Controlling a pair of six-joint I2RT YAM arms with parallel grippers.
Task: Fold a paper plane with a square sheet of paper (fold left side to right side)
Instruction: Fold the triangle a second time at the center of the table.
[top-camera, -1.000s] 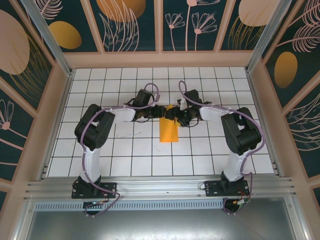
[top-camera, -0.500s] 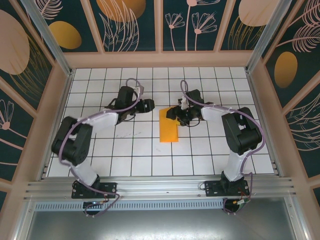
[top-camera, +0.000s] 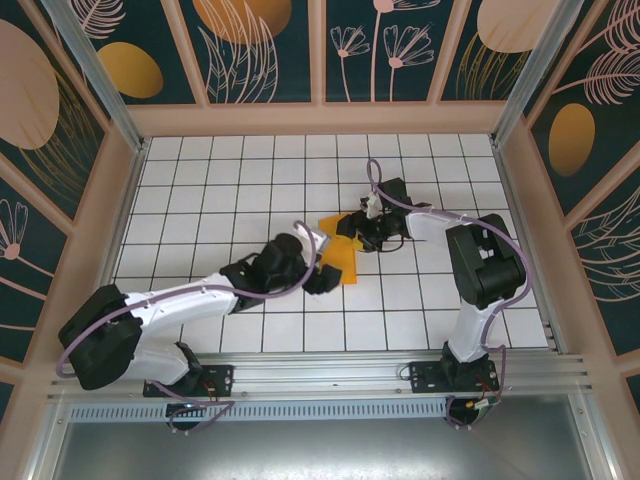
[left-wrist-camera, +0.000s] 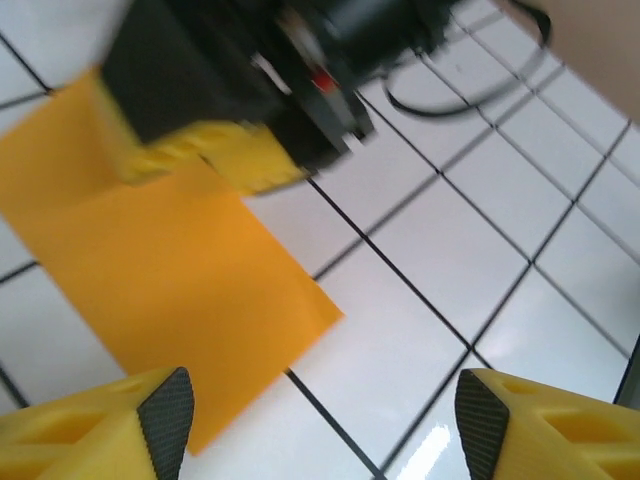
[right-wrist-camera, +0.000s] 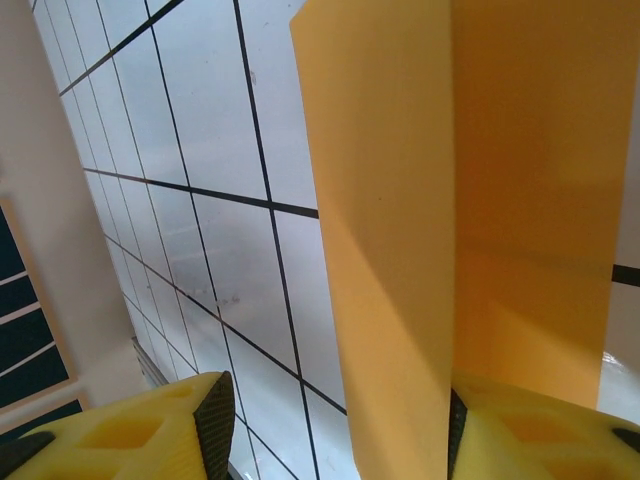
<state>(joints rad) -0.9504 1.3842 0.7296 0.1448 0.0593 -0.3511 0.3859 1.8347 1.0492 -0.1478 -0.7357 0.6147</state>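
Released: the left end effector (left-wrist-camera: 322, 425), fingers spread wide with nothing between them but tiles and the tip of an orange corner. Hovering low at the near left corner of the square sheet of paper (top-camera: 340, 257), aimed at it, not touching it as far as can be told.

Parted too: the right end effector (right-wrist-camera: 335, 430), at the sheet's far end, with a raised flap of the paper standing between the fingers and lying against the right-hand one. Clear gap to the other finger, so no pinch seen. Whether pressing the sheet down, cannot tell.

Sheet itself: a narrow strip at mid counter (top-camera: 200, 180), long axis running near to far, already doubled by the look of it. Flat at the near end, lifted and kinked leftward at the far left corner beside the right end effector.

Handling, as a guess: very light, thin and limp, likely to skate on the glossy tiles and to flop or buckle if lifted from one point alone. Easily marked by a stray crease, permanently. Best taken at a free corner or along the left long edge with a shallow, gentle pinch, the other end pinned flat meanwhile. Then swept over rightward and pressed along the fold.
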